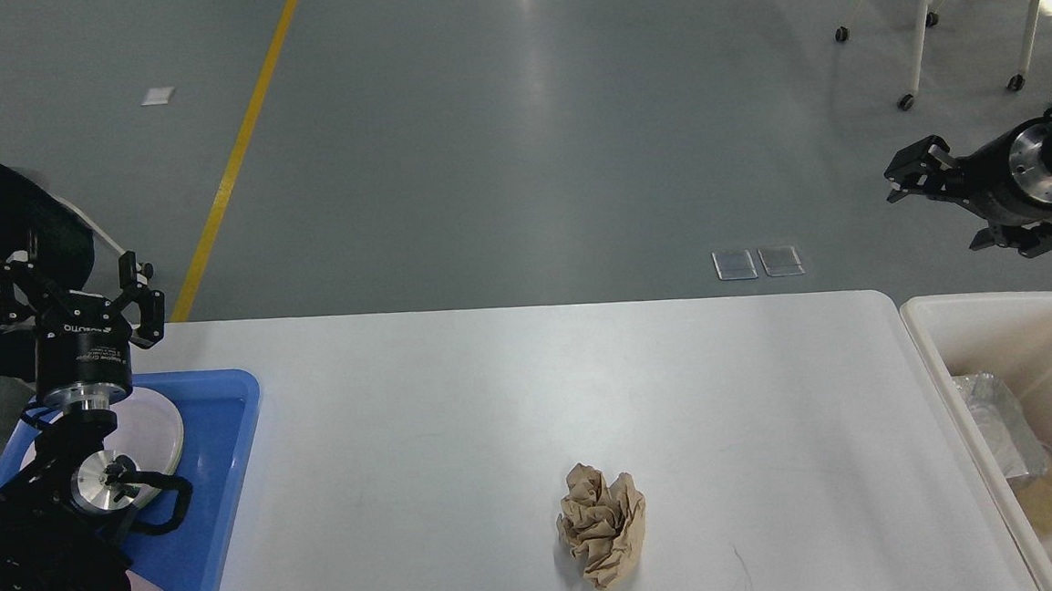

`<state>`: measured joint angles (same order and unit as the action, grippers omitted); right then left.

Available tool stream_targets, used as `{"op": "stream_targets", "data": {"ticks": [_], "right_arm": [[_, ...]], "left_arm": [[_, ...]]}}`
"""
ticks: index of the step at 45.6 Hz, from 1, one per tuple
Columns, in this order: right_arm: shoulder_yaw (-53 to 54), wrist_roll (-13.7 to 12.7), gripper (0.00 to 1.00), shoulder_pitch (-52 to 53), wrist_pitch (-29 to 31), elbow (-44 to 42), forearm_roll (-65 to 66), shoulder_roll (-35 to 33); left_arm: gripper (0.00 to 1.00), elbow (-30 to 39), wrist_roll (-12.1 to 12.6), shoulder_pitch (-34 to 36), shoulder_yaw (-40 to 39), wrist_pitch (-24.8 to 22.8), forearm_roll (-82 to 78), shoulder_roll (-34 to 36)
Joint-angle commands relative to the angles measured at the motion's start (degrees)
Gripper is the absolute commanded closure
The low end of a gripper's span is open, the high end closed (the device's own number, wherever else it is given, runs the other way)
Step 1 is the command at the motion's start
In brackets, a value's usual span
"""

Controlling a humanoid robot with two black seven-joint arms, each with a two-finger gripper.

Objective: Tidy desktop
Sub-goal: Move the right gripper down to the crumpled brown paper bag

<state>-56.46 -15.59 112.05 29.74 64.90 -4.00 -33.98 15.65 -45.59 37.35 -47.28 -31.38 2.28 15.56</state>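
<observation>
Where the gray floor [516, 132] ends, one smooth white bench [460, 409] with rounded corners fills the lower view, its long axis running left to right. One cream bin [951, 370] stands just past its right edge, holding crinkled foil and cardboard. One blue plastic tray [224, 442] lies at its left edge, carrying a round white plate [155, 432]. One crumpled brown paper ball [602, 524] sits near the bench's front edge. Left gripper [76, 291] hovers above the tray, fingers spread. Right gripper [916, 171] hangs beyond the far right corner; its fingers are spread wide.

white rounded-corner desktop [459, 400], smooth, level, spanning between both side edges
</observation>
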Motion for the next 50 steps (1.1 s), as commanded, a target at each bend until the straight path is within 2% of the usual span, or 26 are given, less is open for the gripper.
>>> {"op": "stream_targets", "data": {"ticks": [1, 5, 11, 15, 23, 29, 40, 50], "right_arm": [[0.1, 0.0, 0.0, 8.0, 5.6, 8.0, 0.0, 0.7], [0.2, 0.0, 0.0, 13.0, 9.3, 12.4, -0.1, 0.8], [0.7, 0.1, 0.0, 20.4, 18.6, 16.9, -0.6, 0.8], [1.4, 0.1, 0.0, 21.2, 20.6, 17.1, -0.6, 1.6], [2.8, 0.1, 0.0, 11.6, 16.8, 16.2, -0.6, 2.6], [9.1, 0.0, 0.0, -0.3, 13.3, 15.4, -0.6, 4.7], [20.0, -0.1, 0.0, -19.6, 9.1, 8.8, -0.6, 10.6], [20.5, -0.2, 0.0, -26.7, -1.8, 4.1, -0.5, 16.7]], "left_arm": [[0.03, 0.0, 0.0, 0.0, 0.0, 0.0, 0.0, 0.0], [0.03, 0.0, 0.1, 0.0, 0.0, 0.0, 0.0, 0.0], [0.03, 0.0, 0.0, 0.0, 0.0, 0.0, 0.0, 0.0], [0.03, 0.0, 0.1, 0.0, 0.0, 0.0, 0.0, 0.0], [0.03, 0.0, 0.0, 0.0, 0.0, 0.0, 0.0, 0.0], [0.03, 0.0, 0.1, 0.0, 0.0, 0.0, 0.0, 0.0], [0.03, 0.0, 0.0, 0.0, 0.0, 0.0, 0.0, 0.0], [0.03, 0.0, 0.1, 0.0, 0.0, 0.0, 0.0, 0.0]]}}
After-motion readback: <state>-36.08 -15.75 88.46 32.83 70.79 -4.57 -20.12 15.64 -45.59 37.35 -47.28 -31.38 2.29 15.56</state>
